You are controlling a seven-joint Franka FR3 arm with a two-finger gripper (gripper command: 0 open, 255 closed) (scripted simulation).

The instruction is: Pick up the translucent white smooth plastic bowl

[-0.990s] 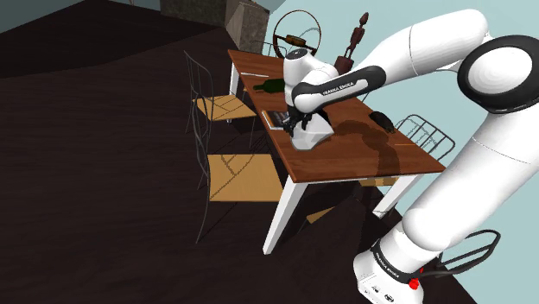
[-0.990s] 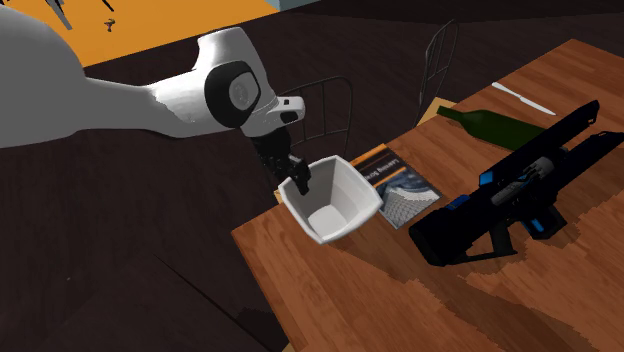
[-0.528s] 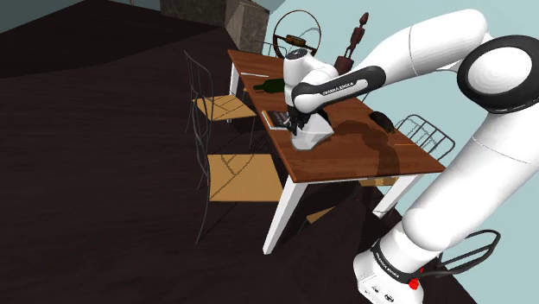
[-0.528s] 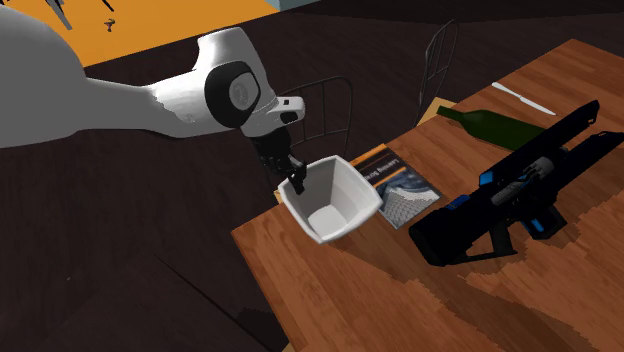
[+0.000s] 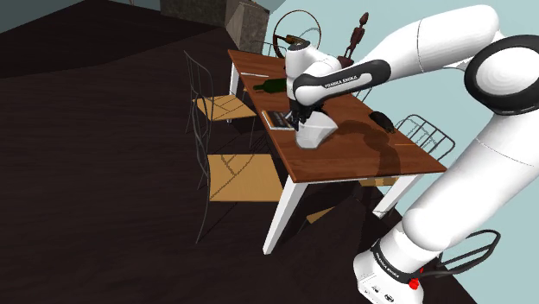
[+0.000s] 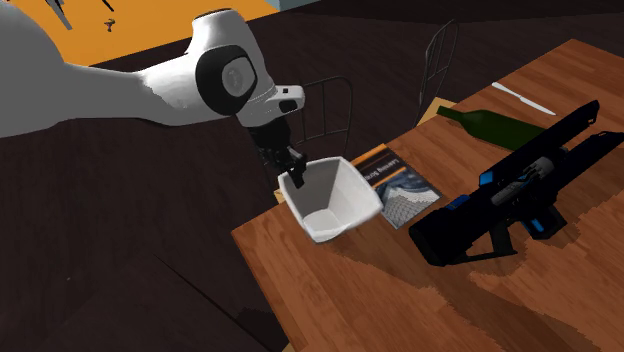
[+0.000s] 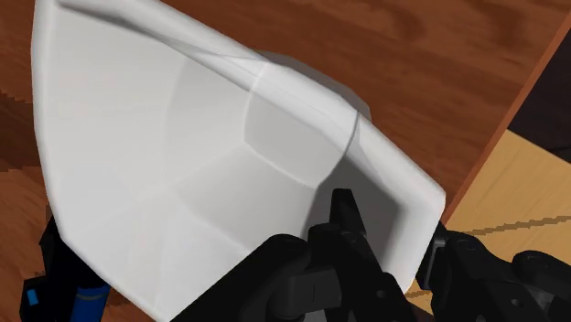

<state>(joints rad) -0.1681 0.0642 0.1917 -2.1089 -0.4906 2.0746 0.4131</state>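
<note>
I have the end effector (image 6: pixel 294 176) pinching one wall of the white bowl (image 6: pixel 332 200) at its rim. In the wrist view one black finger sits inside the bowl and the other outside, with the wall clasped between them. The bowl is tilted and hangs over the wooden desk (image 6: pixel 400 300), near the edge on the second exterior view's left. It is just beside a book (image 6: pixel 398 188) and near a long black blaster (image 6: pixel 510 185). I can't tell whether its base is clear of the wood. I read this as the grasp made and the lift in hand. Next I'd want a straight upward pull with a firm clamp, since a one-wall hold may let the bowl swing.
</note>
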